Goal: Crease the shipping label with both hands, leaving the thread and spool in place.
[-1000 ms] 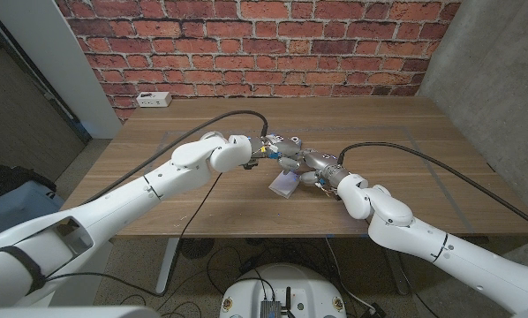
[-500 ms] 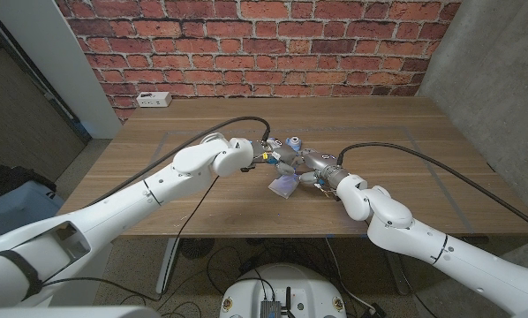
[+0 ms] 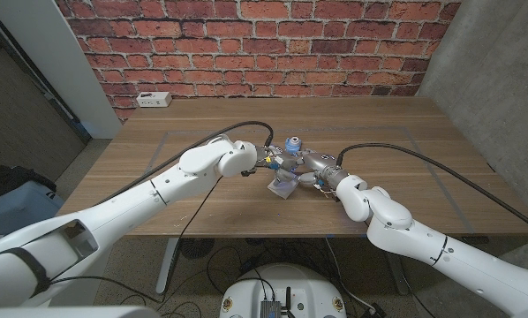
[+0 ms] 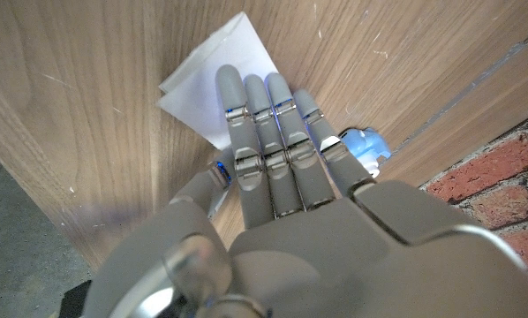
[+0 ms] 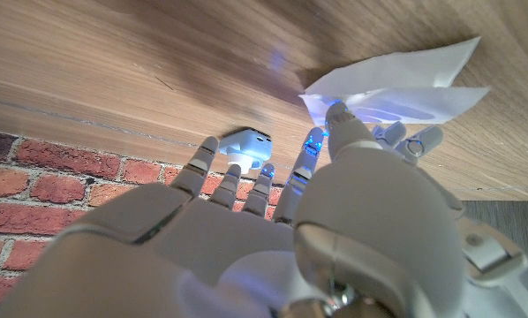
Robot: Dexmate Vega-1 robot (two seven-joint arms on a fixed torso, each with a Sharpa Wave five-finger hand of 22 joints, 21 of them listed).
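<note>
left hand (image 4: 273,150) on shipping label (image 4: 213,88), right hand (image 3: 315,168) beside

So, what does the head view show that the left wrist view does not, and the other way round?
Head view: both arms reach over the wooden table and meet at its middle, the right robot hand facing the left one; a white power strip lies at the far left edge.

Left wrist view: the left robot hand lies with straight fingers on the shipping label, which is folded over, with two layers visible.

Both: the left robot hand, the white label, the blue spool beside the robot hand, and the brick wall.
</note>
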